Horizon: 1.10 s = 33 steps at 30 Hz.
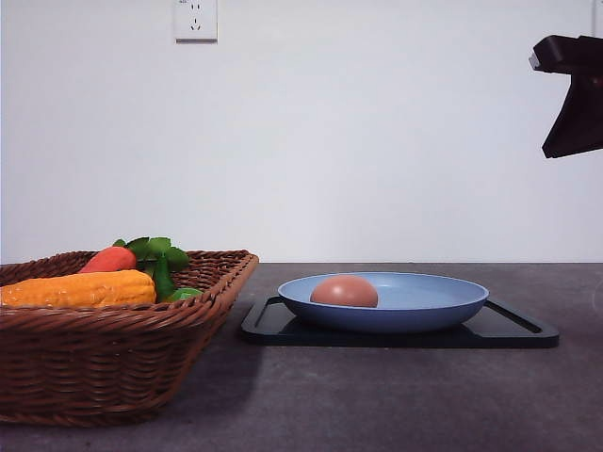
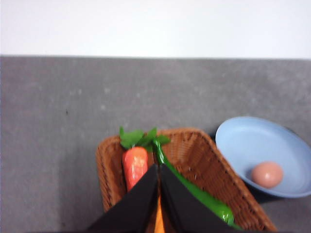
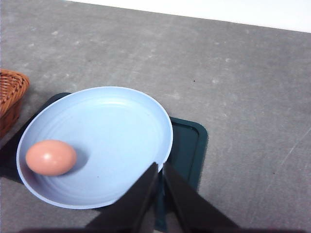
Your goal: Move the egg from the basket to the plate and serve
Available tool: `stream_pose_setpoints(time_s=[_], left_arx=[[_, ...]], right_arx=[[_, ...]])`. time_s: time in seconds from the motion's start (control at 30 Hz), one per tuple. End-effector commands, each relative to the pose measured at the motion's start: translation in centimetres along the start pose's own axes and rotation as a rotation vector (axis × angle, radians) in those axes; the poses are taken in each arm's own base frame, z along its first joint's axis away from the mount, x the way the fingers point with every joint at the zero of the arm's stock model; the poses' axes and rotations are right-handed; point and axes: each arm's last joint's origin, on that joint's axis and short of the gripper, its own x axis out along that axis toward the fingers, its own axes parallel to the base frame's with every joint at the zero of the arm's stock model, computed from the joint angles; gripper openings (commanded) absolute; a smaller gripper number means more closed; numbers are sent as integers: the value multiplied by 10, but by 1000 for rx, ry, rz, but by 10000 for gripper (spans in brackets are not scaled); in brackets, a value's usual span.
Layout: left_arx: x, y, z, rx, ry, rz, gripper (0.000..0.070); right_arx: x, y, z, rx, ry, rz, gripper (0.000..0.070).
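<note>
The egg already lies in the plate, off toward the rim that faces the basket, and its long axis runs roughly across the front view. The plate sits on a flat black tray on the counter, just beside the basket's flared end and apart from it. So the transfer looks done to me, and serving is what remains.

What matters for that is which of my hands is closer. My right hand hangs above the plate's rim on the side away from the egg, its fingers pressed nearly together and holding nothing. The egg lies across the plate from it, toward the basket. My left hand is over the basket, above the carrot and a green vegetable, its fingers likewise closed together with nothing in them. I judge the right hand the nearer one to take the plate or tray, gripping the rim opposite the egg.
</note>
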Motion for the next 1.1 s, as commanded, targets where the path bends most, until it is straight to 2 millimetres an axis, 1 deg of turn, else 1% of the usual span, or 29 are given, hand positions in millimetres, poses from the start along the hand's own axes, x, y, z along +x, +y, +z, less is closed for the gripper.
stream_pose_setpoints(time_s=[0.0, 0.1, 0.2, 0.27, 0.33, 0.43, 0.5, 0.67, 0.8, 0.93, 1.07], left_arx=[[-12, 0, 6, 80, -75, -4, 0], [-31, 4, 7, 107, -168, 34, 0], [-46, 8, 6, 110, -248, 107, 0], [-50, 10, 3, 110, -271, 156, 0], [-50, 13, -2, 106, -271, 203, 0], [-42, 19, -17, 93, -236, 260, 0], [-32, 24, -31, 82, -198, 286, 0], [-7, 36, -65, 48, -153, 309, 0], [5, 41, -89, 30, -111, 312, 0], [11, 44, -104, 23, -62, 316, 0], [12, 45, -111, 15, -12, 319, 0]], right_arx=[[0, 1, 2, 17, -11, 4, 0], [0, 1, 2, 17, -11, 4, 0], [0, 1, 2, 17, -11, 5, 0], [0, 1, 2, 17, -11, 5, 0], [0, 1, 2, 17, -11, 4, 0], [0, 1, 2, 17, -11, 4, 0], [0, 1, 2, 17, -11, 4, 0], [0, 1, 2, 17, -11, 4, 0], [0, 1, 2, 17, -11, 4, 0], [0, 1, 2, 17, -11, 4, 0], [0, 1, 2, 17, -11, 4, 0]])
